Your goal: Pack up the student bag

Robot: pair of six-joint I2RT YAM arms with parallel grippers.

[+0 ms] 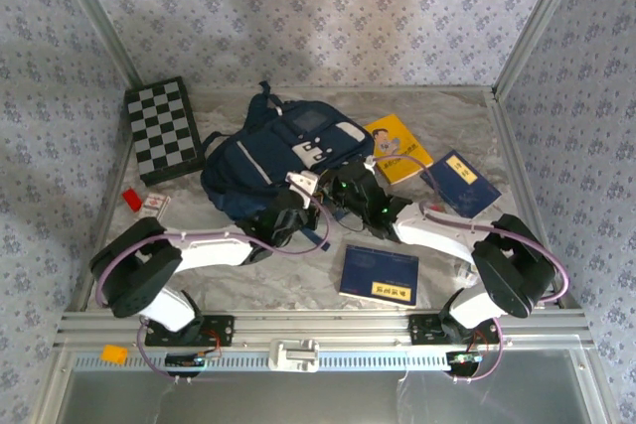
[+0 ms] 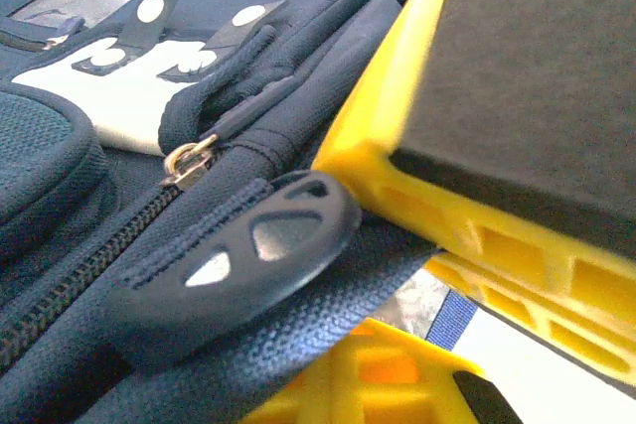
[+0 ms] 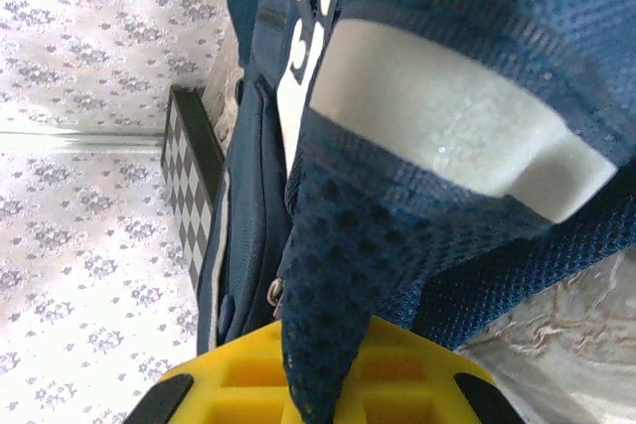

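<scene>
Marbled tabletop (image 1: 298,280) walled in patterned paper. From the left, elbow folded low, reaching to the student bag (image 1: 268,151) lying flat mid-table, left gripper (image 2: 378,265) closed on navy fabric beside the zipper pull (image 2: 238,255). From the right, bent inward likewise, right gripper (image 3: 328,384) pinched tight on the mesh strap (image 3: 328,275). Exact bite buried under cloth folds.

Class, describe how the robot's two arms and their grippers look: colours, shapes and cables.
Both the left arm and the right arm have white links, bulky black joints and a looping lilac cable. The fingers are yellow ribbed plastic with black pads.
</scene>
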